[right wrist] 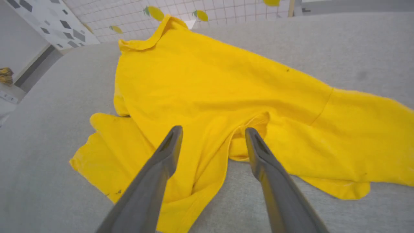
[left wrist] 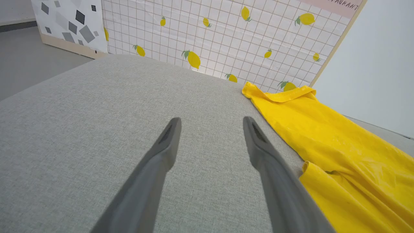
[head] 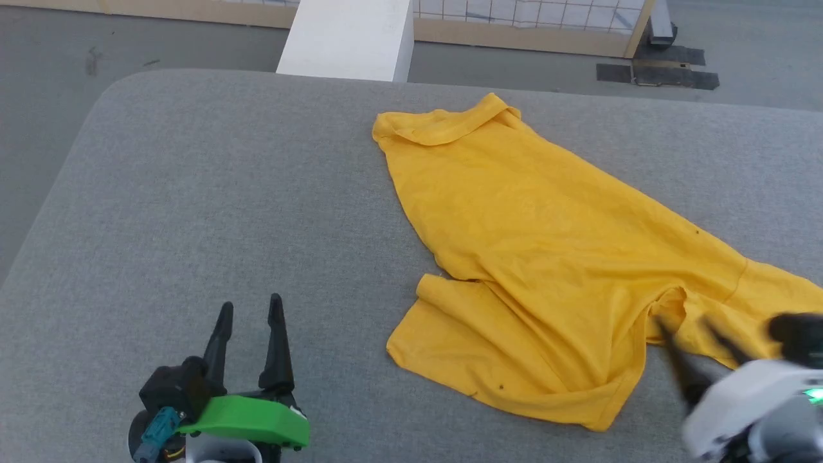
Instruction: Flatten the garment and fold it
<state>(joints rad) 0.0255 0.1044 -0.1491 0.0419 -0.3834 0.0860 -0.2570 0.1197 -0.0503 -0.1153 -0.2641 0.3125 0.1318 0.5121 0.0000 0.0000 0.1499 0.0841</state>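
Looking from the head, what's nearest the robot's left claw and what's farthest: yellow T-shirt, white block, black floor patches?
From the left gripper:
1. yellow T-shirt, lying on the grey table to its right.
2. white block, ahead, beyond the table's far edge.
3. black floor patches, farthest, on the floor at the upper right.

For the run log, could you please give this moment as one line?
garment: rumpled on grey surface, unfolded | left hand: open, off garment | right hand: open above garment, holding nothing

I count one yellow T-shirt (head: 546,257) and one grey padded table (head: 193,193). My grippers are two, left gripper (head: 251,302) and right gripper (right wrist: 213,130), and each has two dark fingers (left wrist: 155,161).
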